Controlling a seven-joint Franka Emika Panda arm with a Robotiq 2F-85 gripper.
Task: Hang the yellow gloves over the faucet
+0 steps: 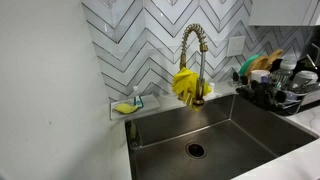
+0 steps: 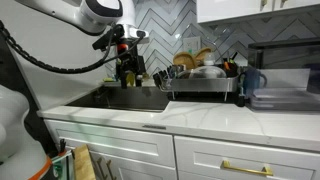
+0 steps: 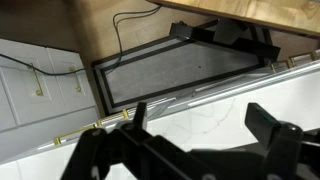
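Gloves (image 1: 186, 85) hang on the faucet (image 1: 194, 40), bunched low against the upright neck just above the base, not over the arch. Their fingers dangle toward the sink (image 1: 250, 130). Gripper (image 3: 197, 118) is wide, with nothing between the jaws in the wrist view. That view shows neither gloves nor faucet, so I judge the hand is clear of them. Arm (image 2: 95, 15) reaches in over the sink end of the counter in an exterior view; cannot tell there how near it is to the faucet. Judgement: task looks done or nearly so. Risks:

1. The gloves seem caught on the neck or lever rather than draped across the top. Their own weight or a small jolt could slide them into the sink, since rubber likely grips smooth metal poorly.
2. Any arm move past the faucet could brush the dangling fingers and pull the pair off.
3. A regrasp to lift them higher could pinch one glove only and drop the other.

Rack (image 1: 275, 90) stands near on one side and sponge (image 1: 124, 108) on the other, so a wide sweep could hit either.
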